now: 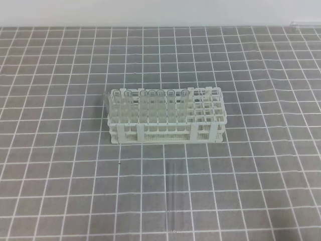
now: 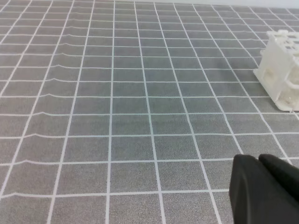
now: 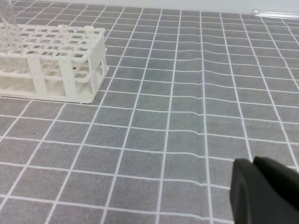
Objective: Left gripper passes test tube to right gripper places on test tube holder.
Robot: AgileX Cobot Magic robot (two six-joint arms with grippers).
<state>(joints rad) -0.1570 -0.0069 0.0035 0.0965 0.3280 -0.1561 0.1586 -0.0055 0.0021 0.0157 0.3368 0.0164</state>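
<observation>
Here test tube (image 1: 173, 193) lies flat, long axis toward test tube holder (image 1: 165, 116).

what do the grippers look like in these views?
Little shows. Left gripper: matte black, rounded finger parts at the left wrist view's lower right corner. Right gripper: the same matte black rounded shapes, lower right of the right wrist view. No cables, stickers or markings visible; neither arm appears in the high view.

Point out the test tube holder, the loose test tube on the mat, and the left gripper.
test tube holder (image 1: 165, 131): exterior high view, front wall.
test tube (image 1: 174, 193): exterior high view, mid-length of the lying tube.
left gripper (image 2: 261, 186): left wrist view, dark fingertips, bottom right.
</observation>
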